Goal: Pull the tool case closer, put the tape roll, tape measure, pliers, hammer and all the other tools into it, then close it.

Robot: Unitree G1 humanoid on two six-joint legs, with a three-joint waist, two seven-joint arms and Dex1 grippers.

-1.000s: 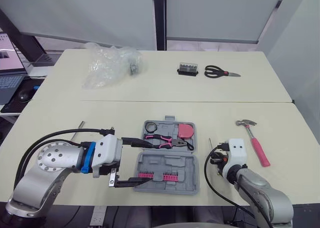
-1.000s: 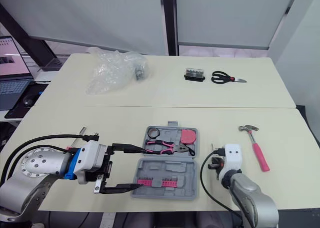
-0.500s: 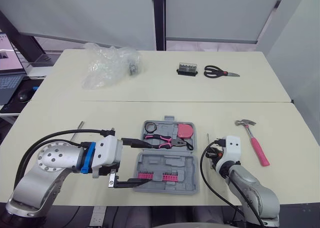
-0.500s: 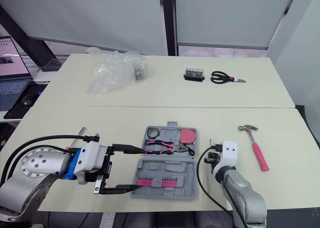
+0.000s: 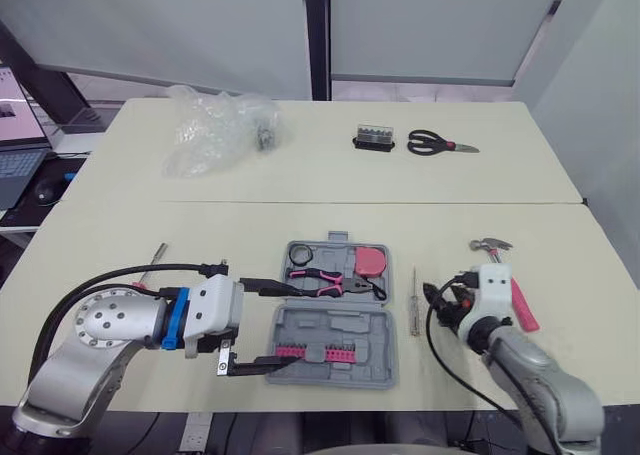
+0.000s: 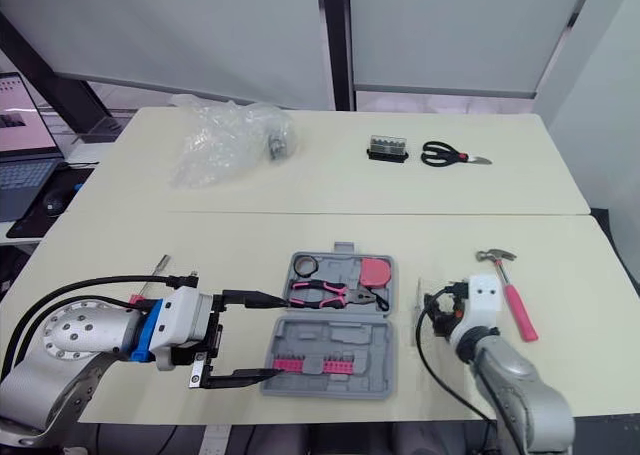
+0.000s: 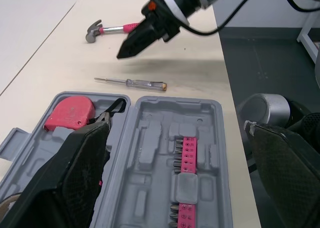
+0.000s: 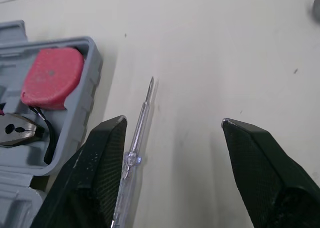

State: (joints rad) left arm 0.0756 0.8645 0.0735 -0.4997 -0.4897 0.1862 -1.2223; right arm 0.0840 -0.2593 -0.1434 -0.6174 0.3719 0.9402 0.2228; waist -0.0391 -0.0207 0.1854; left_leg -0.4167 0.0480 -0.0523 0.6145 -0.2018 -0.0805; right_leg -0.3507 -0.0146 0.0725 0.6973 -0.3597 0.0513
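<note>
The tool case [image 5: 335, 317] is lying open at the near edge of your counter [image 5: 250, 237], between your two arms. Its near half is carrying a pink strip of bits [image 5: 314, 352]. The far half is holding the pliers [image 5: 328, 283], the pink tape measure [image 5: 372, 261] and the tape roll [image 5: 300, 256].

Your left gripper [image 5: 268, 324] is reaching in from the case's left side with its jaws spread wide. One finger is hanging over the pliers and the other is sitting at the case's near left corner.

Your right gripper [image 8: 172, 121] is hovering right of the case with its jaws spread, pinching nothing. The screwdriver [image 5: 414, 300] is lying on the counter just beside one finger [image 8: 95, 173].

The hammer [image 6: 512, 293] is resting further right, partly behind your right wrist.

On the far counter, a crumpled plastic bag [image 5: 215, 130] is sitting at the left. A small bit box [image 5: 376, 138] and scissors [image 5: 440, 144] are lying at the right.
</note>
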